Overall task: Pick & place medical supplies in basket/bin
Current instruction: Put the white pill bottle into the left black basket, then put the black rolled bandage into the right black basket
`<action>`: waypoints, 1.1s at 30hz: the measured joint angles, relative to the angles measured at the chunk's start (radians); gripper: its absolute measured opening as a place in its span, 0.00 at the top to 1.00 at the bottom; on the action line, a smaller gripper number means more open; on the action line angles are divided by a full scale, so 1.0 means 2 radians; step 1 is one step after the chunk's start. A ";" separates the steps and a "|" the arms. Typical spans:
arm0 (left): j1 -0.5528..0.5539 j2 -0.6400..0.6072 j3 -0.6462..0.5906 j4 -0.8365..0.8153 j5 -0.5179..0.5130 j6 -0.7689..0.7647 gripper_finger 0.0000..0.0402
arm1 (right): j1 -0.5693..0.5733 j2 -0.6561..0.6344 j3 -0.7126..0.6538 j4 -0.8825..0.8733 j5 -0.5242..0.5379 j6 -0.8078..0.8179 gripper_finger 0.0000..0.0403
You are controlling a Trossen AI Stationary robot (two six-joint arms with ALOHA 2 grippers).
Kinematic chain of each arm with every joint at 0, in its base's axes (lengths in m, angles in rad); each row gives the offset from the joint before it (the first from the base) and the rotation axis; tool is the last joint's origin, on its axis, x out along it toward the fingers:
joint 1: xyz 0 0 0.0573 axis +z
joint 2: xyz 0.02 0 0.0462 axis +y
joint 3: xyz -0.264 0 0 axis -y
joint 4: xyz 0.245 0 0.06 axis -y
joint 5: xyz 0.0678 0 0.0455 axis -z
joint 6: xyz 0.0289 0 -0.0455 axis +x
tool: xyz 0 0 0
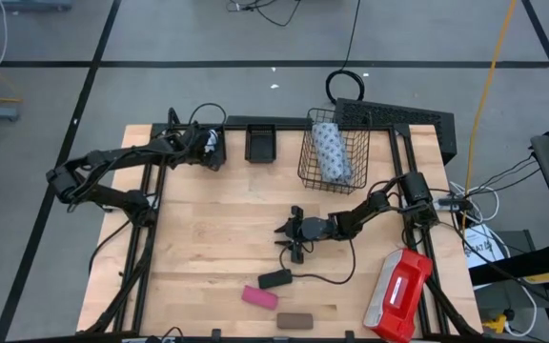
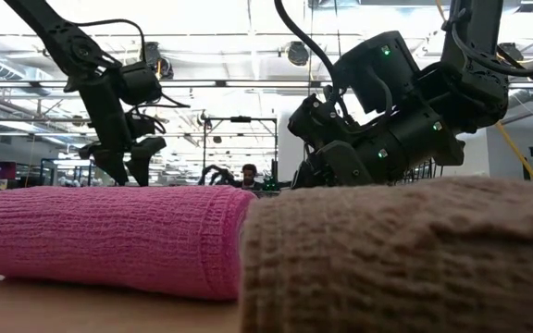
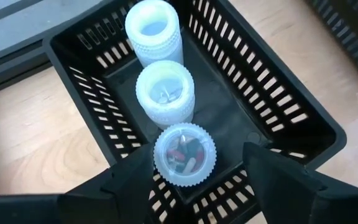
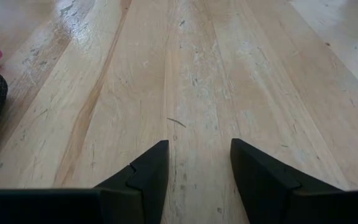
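**Rolls next, vials done**

Our left gripper (image 3: pixel 185 180) hangs partly open over the far-left tray (image 3: pixel 291 106), at eleven o'clock on the table (image 1: pixel 208 248). Three vials (image 3: pixel 165 93) sit inside. Our right gripper (image 1: pixel 292 234) waits open, empty, mid-table. The black roll (image 1: pixel 275 279) lies just at its six o'clock, pink roll (image 1: pixel 259 296) and brown roll (image 1: pixel 294 320) beyond. They look soft and light, so we would pinch across the middle. The pack (image 1: pixel 331 151) is in the basket (image 1: pixel 305 162).

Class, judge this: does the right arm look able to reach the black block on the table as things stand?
Probably yes: the right hand hovers open over bare wood just beyond the black block, and nothing lies between them.
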State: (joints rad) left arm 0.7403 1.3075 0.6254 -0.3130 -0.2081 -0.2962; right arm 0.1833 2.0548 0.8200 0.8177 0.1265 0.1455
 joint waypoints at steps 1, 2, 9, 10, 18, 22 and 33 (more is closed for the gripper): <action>0.000 0.000 0.000 0.000 0.000 0.000 0.37 | 0.000 0.000 0.000 0.000 0.000 0.000 0.60; 0.000 0.000 0.000 0.000 0.000 0.000 0.37 | 0.000 0.000 0.000 0.000 0.000 0.000 0.60; 0.000 -0.007 0.002 -0.012 0.000 0.006 0.37 | 0.000 0.000 0.000 0.000 0.000 0.000 0.60; 0.001 -0.015 0.004 -0.026 0.000 0.008 0.36 | 0.000 0.000 0.000 0.000 0.000 0.000 0.60; 0.003 -0.113 0.050 -0.120 0.018 0.014 0.36 | 0.000 0.000 0.000 0.000 0.000 0.000 0.60; 0.001 -0.187 0.059 -0.144 0.052 0.016 0.36 | 0.000 0.000 0.000 0.000 0.000 0.000 0.60; -0.116 -0.403 -0.034 -0.117 0.117 -0.023 0.36 | 0.000 0.000 0.000 0.000 0.000 0.000 0.60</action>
State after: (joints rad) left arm 0.5079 0.5012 0.5574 -0.5463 0.0262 -0.3423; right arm 0.1824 2.0548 0.8200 0.8177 0.1270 0.1459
